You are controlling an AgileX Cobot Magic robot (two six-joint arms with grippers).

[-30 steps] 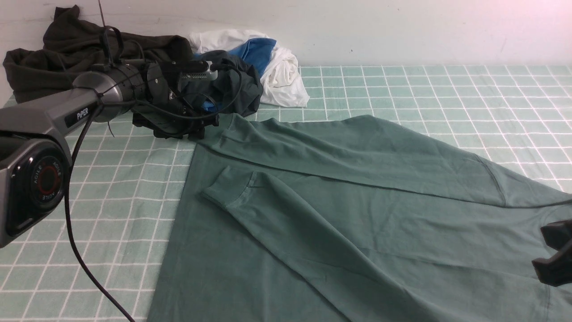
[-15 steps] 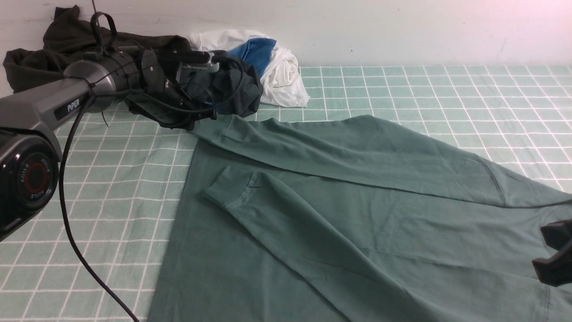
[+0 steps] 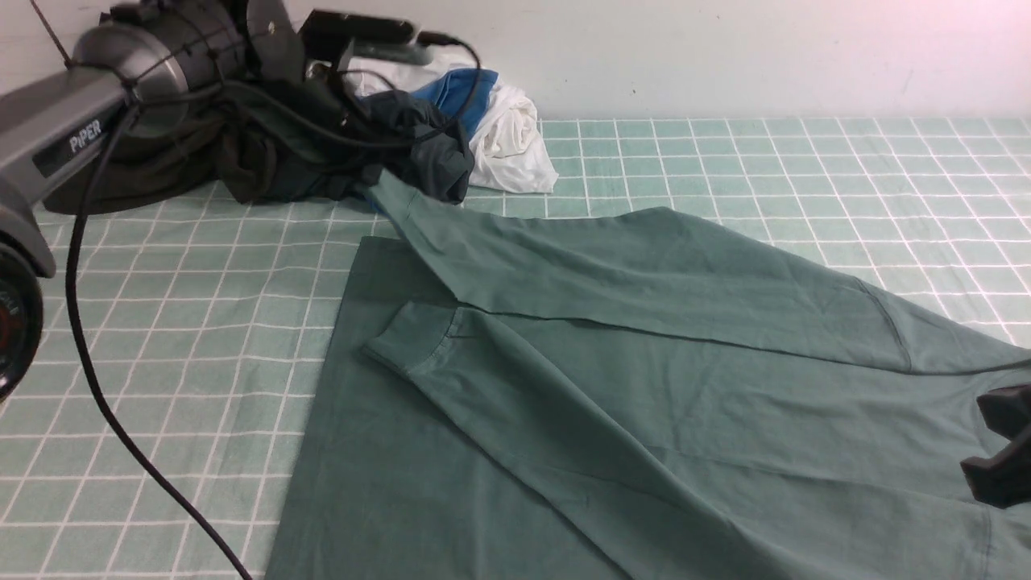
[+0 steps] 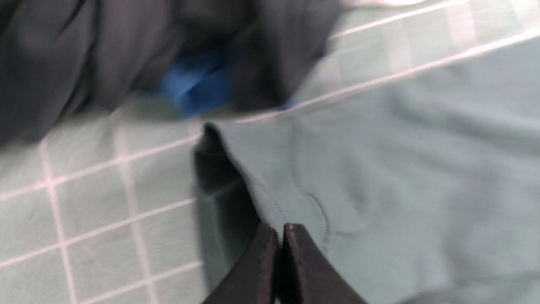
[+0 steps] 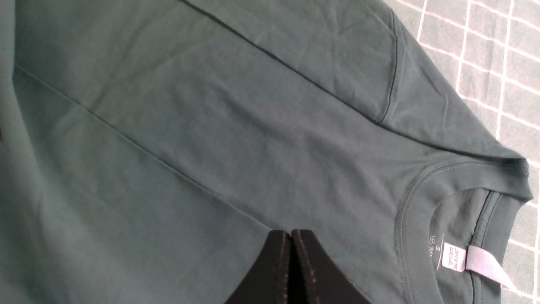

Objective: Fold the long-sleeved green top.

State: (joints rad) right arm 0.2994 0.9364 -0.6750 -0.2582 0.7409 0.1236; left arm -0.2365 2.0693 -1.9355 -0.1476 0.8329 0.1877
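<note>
The table (image 3: 725, 161) is covered in pale green, ruled into squares by thin white lines, and it runs back to a plain white wall (image 3: 725, 56). At the far left, against that wall, lies a heap of clothes. A blackish-olive garment (image 3: 161, 177) is bunched at the left end of the heap. Just to its right sits a crumpled dark teal-grey garment (image 3: 435, 157). Behind and to the right of this is a loosely wadded white garment (image 3: 515, 149), with a bright blue piece (image 3: 463, 93) lying on top of it. The left wrist view shows dark folds and a blue patch, both blurred.
</note>
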